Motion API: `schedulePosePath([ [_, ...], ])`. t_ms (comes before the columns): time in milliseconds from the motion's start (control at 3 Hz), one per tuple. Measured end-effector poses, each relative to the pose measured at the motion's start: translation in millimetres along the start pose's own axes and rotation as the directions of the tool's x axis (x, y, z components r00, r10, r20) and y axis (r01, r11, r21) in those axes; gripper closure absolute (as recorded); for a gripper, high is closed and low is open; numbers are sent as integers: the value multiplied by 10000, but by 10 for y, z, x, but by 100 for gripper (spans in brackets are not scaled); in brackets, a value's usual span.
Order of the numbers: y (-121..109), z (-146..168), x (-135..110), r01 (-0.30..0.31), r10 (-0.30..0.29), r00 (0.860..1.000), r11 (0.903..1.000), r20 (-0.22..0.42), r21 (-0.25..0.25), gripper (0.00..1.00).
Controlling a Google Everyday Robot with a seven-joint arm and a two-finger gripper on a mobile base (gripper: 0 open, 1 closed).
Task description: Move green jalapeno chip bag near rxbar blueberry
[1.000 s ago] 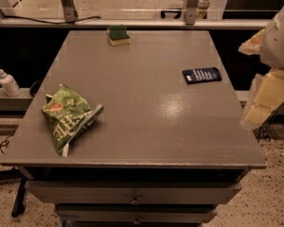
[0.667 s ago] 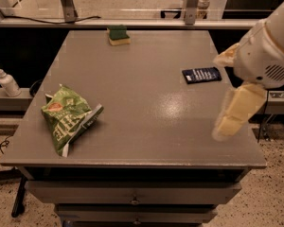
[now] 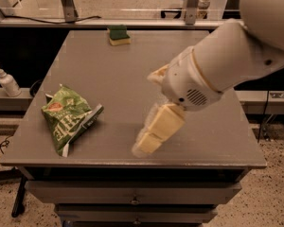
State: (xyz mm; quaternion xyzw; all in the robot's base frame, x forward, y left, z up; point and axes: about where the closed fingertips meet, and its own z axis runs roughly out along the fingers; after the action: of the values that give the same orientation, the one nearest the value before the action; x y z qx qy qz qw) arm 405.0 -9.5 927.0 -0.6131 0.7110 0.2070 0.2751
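The green jalapeno chip bag (image 3: 67, 117) lies crumpled on the front left part of the grey table (image 3: 99, 74). My gripper (image 3: 146, 146) hangs over the front middle of the table, to the right of the bag and apart from it. My white arm (image 3: 227, 60) reaches in from the upper right and covers the right part of the table. The rxbar blueberry is hidden behind the arm.
A green-and-yellow sponge (image 3: 119, 35) sits at the table's far edge. A white pump bottle (image 3: 8, 82) stands on a low shelf to the left of the table. Drawers (image 3: 132, 197) run below the front edge.
My arm has swung from the right edge toward the front middle of the table, closer to the chip bag, and now covers the rxbar. The bag has not moved.
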Motion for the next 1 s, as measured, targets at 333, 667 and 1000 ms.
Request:
schedulePosePath([
  [333,21,2,-131,-43,43,9994,10000,354,17,0],
  [667,22,-3,-119,-21,20,9996,10000,297,29,0],
  [1000,24,147,-137,-283,270,9942,9995,1044,114,0],
])
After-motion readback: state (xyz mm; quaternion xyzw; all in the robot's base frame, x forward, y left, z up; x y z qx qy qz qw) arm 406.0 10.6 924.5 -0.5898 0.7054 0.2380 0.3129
